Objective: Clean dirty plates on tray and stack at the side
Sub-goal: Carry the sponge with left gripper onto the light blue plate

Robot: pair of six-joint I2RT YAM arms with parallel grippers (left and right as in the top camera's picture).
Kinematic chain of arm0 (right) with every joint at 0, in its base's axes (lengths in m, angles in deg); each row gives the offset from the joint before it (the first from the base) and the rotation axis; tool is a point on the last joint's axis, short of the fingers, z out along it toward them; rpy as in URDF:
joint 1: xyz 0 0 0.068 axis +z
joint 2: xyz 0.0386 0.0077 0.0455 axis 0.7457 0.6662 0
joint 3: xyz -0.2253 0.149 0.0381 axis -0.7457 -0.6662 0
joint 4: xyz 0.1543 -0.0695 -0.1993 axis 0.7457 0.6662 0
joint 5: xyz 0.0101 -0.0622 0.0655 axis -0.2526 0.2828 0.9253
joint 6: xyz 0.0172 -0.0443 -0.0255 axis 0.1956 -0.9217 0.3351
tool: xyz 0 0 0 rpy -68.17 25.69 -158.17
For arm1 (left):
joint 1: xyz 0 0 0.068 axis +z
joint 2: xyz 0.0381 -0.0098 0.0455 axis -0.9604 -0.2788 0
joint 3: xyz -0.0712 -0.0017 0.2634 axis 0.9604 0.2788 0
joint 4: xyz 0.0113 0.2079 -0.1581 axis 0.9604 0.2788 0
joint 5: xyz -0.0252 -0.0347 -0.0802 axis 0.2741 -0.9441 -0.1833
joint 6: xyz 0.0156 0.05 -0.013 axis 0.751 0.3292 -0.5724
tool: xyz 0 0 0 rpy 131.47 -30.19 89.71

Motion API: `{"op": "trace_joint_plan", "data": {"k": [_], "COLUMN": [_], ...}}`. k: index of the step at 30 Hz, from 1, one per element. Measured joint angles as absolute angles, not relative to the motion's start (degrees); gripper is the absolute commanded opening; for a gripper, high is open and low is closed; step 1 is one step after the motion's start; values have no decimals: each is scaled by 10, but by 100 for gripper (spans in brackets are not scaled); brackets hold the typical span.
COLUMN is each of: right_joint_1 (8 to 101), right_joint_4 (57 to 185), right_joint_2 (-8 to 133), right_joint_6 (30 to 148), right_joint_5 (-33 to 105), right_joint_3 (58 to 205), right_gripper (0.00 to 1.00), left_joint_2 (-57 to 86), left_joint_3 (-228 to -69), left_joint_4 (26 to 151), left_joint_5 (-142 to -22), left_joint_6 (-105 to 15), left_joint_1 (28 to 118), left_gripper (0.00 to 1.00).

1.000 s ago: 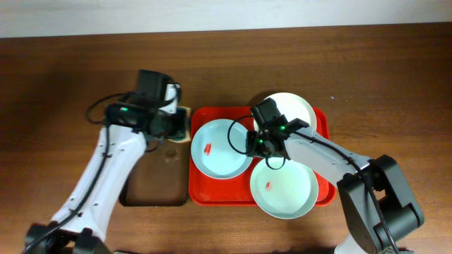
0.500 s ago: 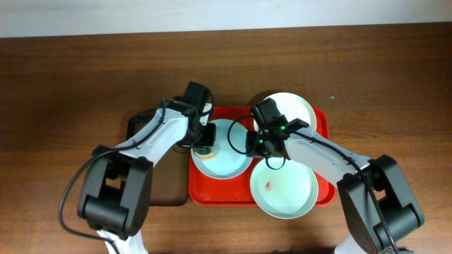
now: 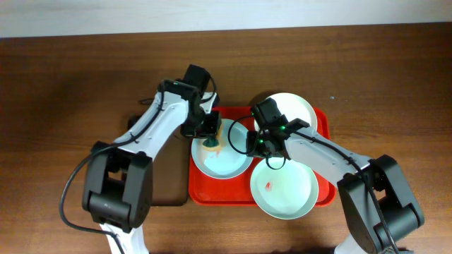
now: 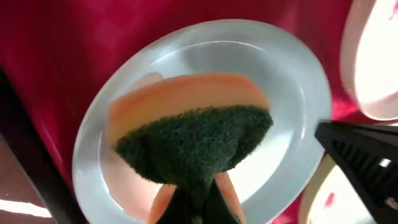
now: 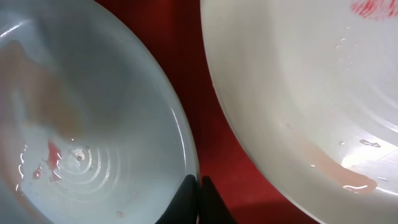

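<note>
Left arm has swung off the black tray at lower left and over to the red tray at frame centre; right arm has not shifted. Left fingers are clamped narrow on a sponge, green scrub face toward the wrist camera, orange layer along its far edge. The sponge sits on the floor of the blue plate, left of its centre in the overhead view, with a pinkish smear just below it. Blue plate lies in the left half of the red tray. Right fingers are closed together on the blue plate's right rim, pinching it. The right wrist view shows red traces on that plate's floor. White plate is at the tray's upper right, its lower-left edge hidden under the right arm. Green plate is at the tray's lower right, overhanging the tray's front rim above the bench, with a red smear left of its centre. All three plates lie on the tray.
</note>
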State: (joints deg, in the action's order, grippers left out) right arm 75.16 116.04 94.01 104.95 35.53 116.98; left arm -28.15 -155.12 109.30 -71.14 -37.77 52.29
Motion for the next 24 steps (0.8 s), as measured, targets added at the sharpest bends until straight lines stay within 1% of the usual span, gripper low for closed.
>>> {"op": "trace_joint_plan", "data": {"k": [3, 6, 13, 24], "right_joint_1": [752, 752, 752, 751], "right_joint_4": [1160, 1161, 1161, 1161], "right_joint_2": [940, 940, 940, 940], "right_joint_6": [1050, 1050, 1050, 1050], "right_joint_5": [357, 357, 356, 352], "right_joint_3": [1170, 1170, 1170, 1170], "right_gripper": [4, 4, 4, 4], "left_joint_2": [-281, -281, -245, -240], "left_joint_3": [-1523, -1481, -1381, -1367], "left_joint_4": [1075, 1028, 902, 886], "left_joint_5": [-649, -623, -645, -673], "left_joint_6": [-381, -389, -414, -415], "left_joint_1": [495, 483, 486, 491], "left_gripper": [0, 0, 0, 0]}}
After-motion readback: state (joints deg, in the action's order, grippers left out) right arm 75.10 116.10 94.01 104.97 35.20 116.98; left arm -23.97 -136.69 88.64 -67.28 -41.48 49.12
